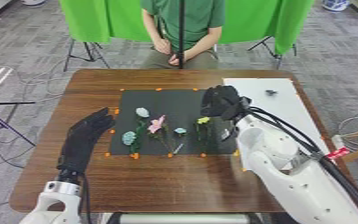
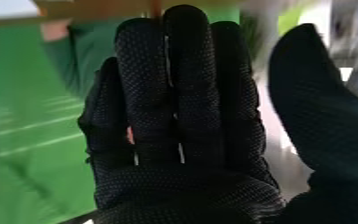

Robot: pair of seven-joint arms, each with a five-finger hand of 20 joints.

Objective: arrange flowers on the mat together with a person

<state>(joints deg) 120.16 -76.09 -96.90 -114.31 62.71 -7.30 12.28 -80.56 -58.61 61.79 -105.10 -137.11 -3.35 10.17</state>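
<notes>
Currently, the right hand (image 1: 220, 102) is holding nothing, fingers (image 2: 190, 75) extending straight and thumb (image 2: 304, 95) standing apart, while the yellow flower (image 1: 203, 120) is lying near it, robot-side, and the pink flower (image 1: 156, 124), white flower (image 1: 142, 112) and blue flowers (image 1: 129, 138) are lying left of it.

Soft, even light brightens the head view; the right wrist view has white glare patches.

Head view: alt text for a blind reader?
A pink flower, a yellow flower and pale bluish flowers lie on a dark mat on a brown wooden table. The robot's open right hand is at the mat's far right corner; its open left hand is by the left edge.
</notes>
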